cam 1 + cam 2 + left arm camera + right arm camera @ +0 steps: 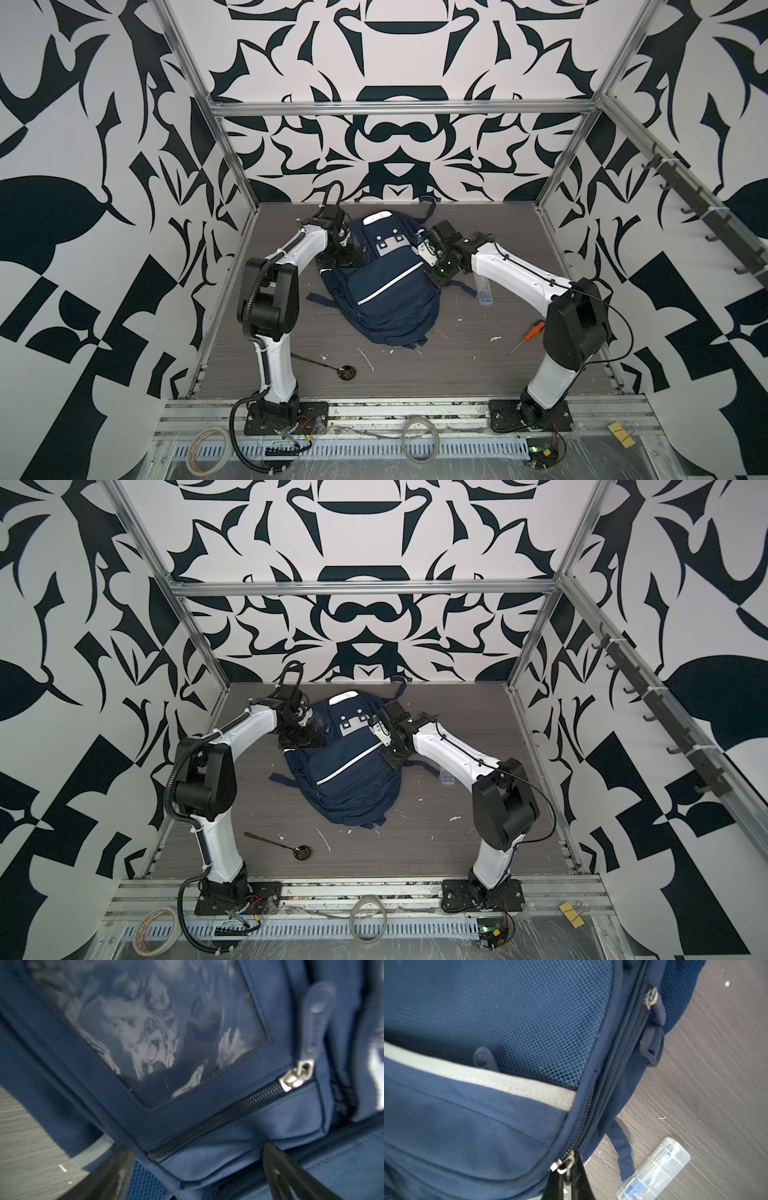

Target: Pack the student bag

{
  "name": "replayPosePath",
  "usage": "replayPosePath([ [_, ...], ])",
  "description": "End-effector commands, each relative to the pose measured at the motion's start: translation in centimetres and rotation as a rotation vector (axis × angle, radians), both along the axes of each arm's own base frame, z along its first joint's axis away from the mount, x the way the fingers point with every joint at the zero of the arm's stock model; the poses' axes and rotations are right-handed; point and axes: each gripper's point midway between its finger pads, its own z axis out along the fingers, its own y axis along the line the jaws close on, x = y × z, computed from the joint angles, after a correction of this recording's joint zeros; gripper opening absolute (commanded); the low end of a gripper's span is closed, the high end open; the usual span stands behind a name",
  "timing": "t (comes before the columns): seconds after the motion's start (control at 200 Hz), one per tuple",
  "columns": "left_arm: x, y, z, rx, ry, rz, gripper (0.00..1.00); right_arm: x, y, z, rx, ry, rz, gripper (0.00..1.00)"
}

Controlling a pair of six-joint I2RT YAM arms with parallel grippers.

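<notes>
The student bag (386, 299) (349, 771), navy with white stripes, lies flat mid-table in both top views. My left gripper (337, 258) (300, 737) hangs at the bag's upper left side. In the left wrist view it is the left gripper (195, 1178) standing open over a zipped side pocket, its fingers (108, 1180) spread wide with only bag fabric (207, 1153) between them. My right gripper (433, 275) (390, 755) is at the bag's right edge. In the right wrist view this right gripper (568, 1181) is shut on the zipper pull (565, 1164) of a closed zip.
A clear plastic box (483, 291) (654, 1169) lies just right of the bag, beside a loose strap (620, 1147). An orange-handled screwdriver (528, 335) lies near the right arm. A dark spoon (332, 366) rests front left. A hook rail (706, 224) lines the right wall.
</notes>
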Motion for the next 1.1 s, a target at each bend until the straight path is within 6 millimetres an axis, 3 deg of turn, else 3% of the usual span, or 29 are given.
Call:
replayPosePath([
  [0.0, -2.6, 0.0, -2.6, 0.022, 0.125, -0.022, 0.99, 1.7, 1.6, 3.2, 0.092, -0.124, 0.031, 0.0],
  [0.095, -3.3, -1.3, -3.6, -0.067, 0.161, 0.007, 0.98, 2.2, 1.9, 3.4, 0.101, -0.133, 0.033, 0.0],
  [0.21, -4.3, -2.4, -4.4, -0.153, 0.192, 0.045, 0.86, 3.0, 2.6, 3.6, 0.113, -0.147, 0.039, 0.0],
  [0.32, -5.1, -2.4, -4.7, -0.166, 0.2, 0.058, 0.56, 3.7, 3.1, 3.8, 0.124, -0.158, 0.047, 0.0],
  [0.485, -5.8, -1.6, -4.0, -0.172, 0.178, 0.086, 0.0, 4.5, 3.3, 4.1, 0.138, -0.173, 0.052, 0.0],
  [0.655, -5.6, -1.0, -2.3, -0.253, 0.147, 0.155, 0.0, 5.0, 2.4, 4.4, 0.144, -0.182, 0.038, 0.0],
  [0.785, -5.3, 0.8, -1.5, -0.357, 0.135, 0.262, 0.0, 4.5, 1.4, 4.6, 0.142, -0.184, 0.027, 0.0],
  [0.885, -5.3, 2.1, -1.4, -0.359, 0.124, 0.298, 0.0, 3.2, 0.3, 4.5, 0.132, -0.18, 0.014, 0.0],
  [1.095, -5.4, 2.9, -2.5, -0.352, 0.125, 0.33, 0.0, -1.0, -2.9, 3.0, 0.092, -0.14, -0.038, 0.0],
])
